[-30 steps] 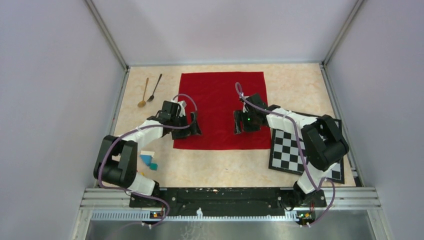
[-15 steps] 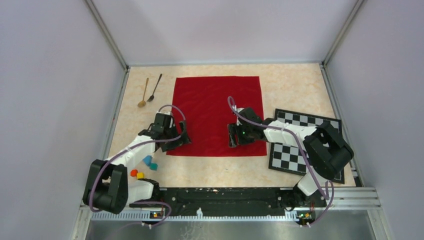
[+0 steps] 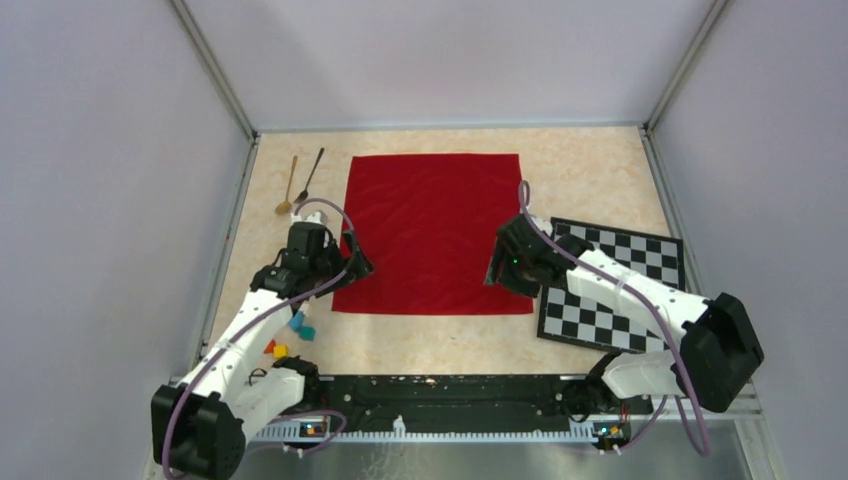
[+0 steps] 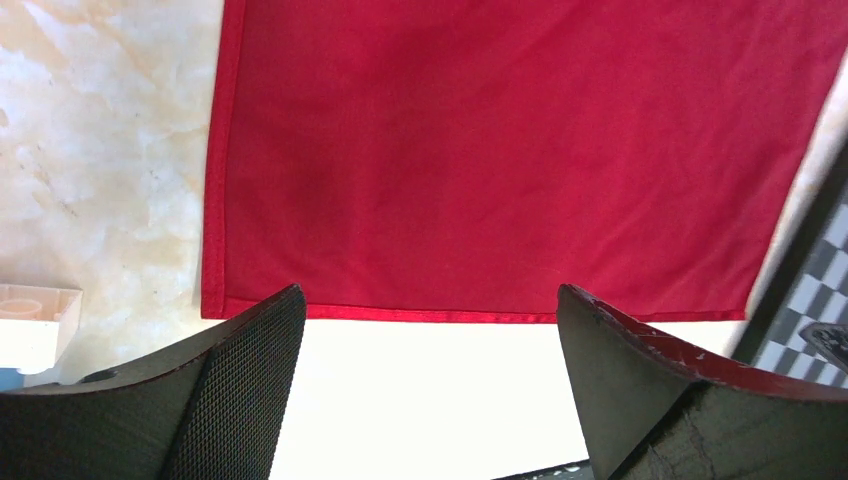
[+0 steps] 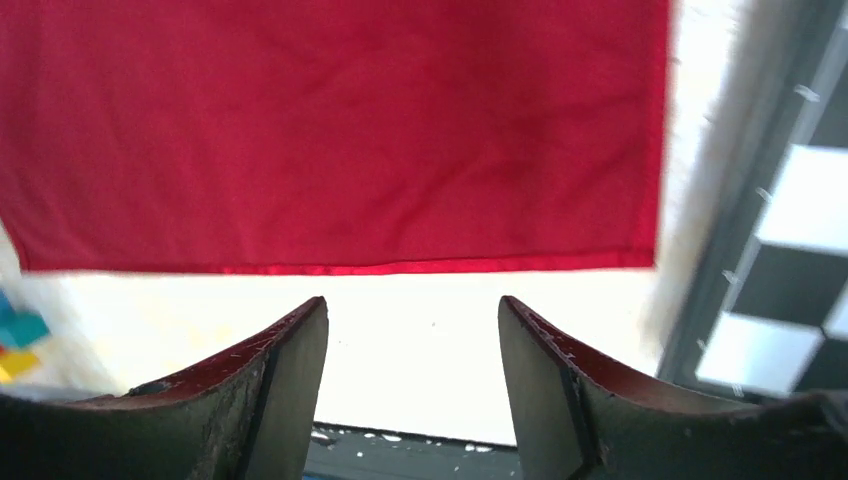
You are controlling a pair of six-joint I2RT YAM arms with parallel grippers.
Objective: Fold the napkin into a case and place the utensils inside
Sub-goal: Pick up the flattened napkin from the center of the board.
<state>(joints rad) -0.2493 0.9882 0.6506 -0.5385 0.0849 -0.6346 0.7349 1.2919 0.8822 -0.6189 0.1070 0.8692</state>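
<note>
**Top view.** Napkin [image 3: 432, 232] lies flat and unfolded mid-bench, a full square with slight wrinkles. No case yet. Both spoons, gold [image 3: 289, 187] and black [image 3: 311, 174], lie side by side on the bench at the napkin's 10 o'clock, clear of the cloth. Mat [image 3: 610, 285] sits at its 4 o'clock, just beside the right edge. Blocks [image 3: 290, 335] lie at its 7 o'clock. Left tool [image 3: 352, 268] is over the 7 o'clock corner and right tool [image 3: 500, 272] is near the 5 o'clock corner. Whether either touches the cloth cannot be told from here.

**Left wrist.** Fingers [image 4: 240, 370] stand wide apart with nothing between them. The napkin's near hem runs across just beyond the tips, with bare bench below.

**Right wrist.** Fingers [image 5: 270, 380] are parted, less widely, and also empty. The hem and right corner are ahead, with the mat's edge at 3 o'clock.

**Step, as judged.** First fold not begun; both tools are lining up on the near edge. The next move calls for each tool to come down on its near corner, pinch the hem only, then carry it together toward 12 o'clock. The thin hem on a flat bench may slip the pinch.
</note>
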